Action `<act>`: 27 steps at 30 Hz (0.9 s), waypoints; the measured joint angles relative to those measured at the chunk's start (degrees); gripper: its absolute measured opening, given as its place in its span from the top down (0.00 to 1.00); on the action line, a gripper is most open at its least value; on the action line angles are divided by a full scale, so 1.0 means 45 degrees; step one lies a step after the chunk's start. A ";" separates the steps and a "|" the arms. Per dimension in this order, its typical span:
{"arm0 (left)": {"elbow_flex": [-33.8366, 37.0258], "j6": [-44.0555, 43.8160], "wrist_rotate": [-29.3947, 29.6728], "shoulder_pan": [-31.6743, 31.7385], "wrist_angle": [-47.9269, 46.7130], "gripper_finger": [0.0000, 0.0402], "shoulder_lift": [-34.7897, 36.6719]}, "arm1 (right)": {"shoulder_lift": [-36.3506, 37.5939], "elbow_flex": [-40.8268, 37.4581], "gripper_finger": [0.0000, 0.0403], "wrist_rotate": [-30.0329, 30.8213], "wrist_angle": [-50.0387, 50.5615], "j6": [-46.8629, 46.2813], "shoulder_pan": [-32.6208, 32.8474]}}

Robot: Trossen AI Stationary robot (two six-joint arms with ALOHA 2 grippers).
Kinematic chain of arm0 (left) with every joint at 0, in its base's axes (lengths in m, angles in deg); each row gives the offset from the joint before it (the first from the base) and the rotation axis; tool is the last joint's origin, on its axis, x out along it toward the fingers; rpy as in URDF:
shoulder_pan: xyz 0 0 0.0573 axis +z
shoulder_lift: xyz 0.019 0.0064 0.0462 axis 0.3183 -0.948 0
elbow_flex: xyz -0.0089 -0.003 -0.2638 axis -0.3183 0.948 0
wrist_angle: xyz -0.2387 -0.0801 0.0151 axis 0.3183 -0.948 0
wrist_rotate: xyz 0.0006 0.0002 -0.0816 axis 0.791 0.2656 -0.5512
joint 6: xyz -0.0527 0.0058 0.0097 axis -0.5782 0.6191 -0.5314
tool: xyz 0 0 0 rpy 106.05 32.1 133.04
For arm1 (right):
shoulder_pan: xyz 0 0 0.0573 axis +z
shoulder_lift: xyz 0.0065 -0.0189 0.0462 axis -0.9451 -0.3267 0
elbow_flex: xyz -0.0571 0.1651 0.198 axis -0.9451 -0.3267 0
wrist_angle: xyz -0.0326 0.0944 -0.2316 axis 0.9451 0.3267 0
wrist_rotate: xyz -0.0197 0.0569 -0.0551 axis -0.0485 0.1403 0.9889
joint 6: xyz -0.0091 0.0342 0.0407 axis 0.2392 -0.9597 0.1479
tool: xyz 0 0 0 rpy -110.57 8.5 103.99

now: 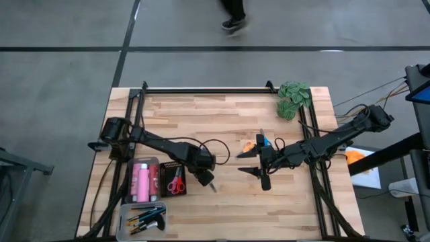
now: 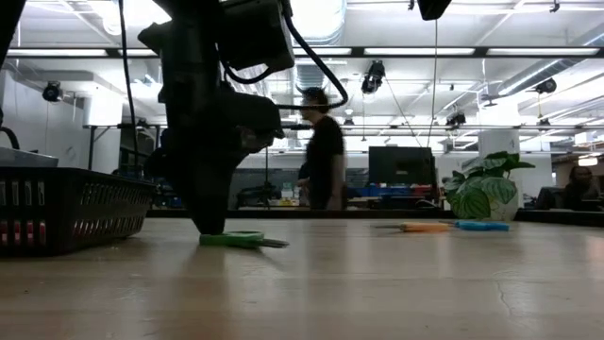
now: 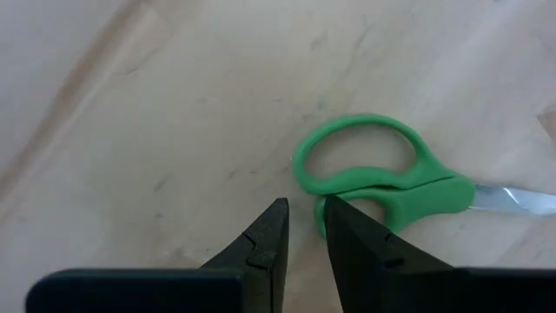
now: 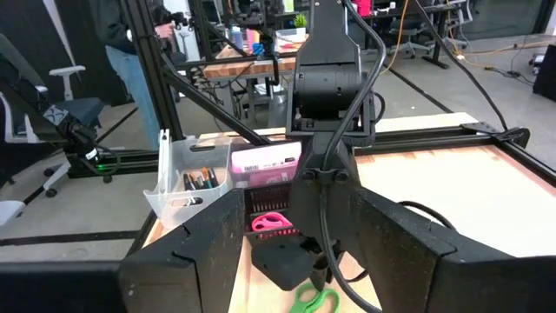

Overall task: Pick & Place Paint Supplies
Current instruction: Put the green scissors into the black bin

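The left pincer [image 1: 210, 180] is down at the wooden surface [image 1: 222, 208], its fingers [image 3: 261, 248] drawn narrow with a slim gap between them and nothing in it; the green scissors [image 3: 382, 178] lie flat just beyond the tips, handle loop nearest, blade pointing off to the side. In the low view the scissors [image 2: 236, 240] sit right at the foot of that arm. Beside it stands a dark mesh basket [image 1: 176, 165] holding pink-handled scissors [image 1: 175, 183], next to a pink paint bottle [image 1: 142, 183], and a clear tray [image 1: 125, 216] with dark brushes [image 1: 149, 219] sits nearer the front edge. The right pincer [image 1: 258, 163] hovers over the middle of the surface, fingers spread wide and empty, with orange scissors [image 1: 248, 146] and blue scissors [image 1: 277, 143] close by. A green leafy clump [image 1: 293, 98] sits at the far corner. A person [image 2: 324, 151] stands beyond the surface.
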 joint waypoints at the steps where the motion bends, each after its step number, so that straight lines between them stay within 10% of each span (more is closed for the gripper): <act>1: 0.0009 -0.0001 0.0154 0.0000 -0.0016 0.80 0.0054 | -0.0002 0.0000 0.48 0.0001 0.0000 0.0000 0.0000; 27: 0.0010 -0.0378 0.1654 -0.0437 0.0709 0.80 0.0282 | 0.0000 0.0000 0.48 0.0001 -0.0003 0.0000 0.0000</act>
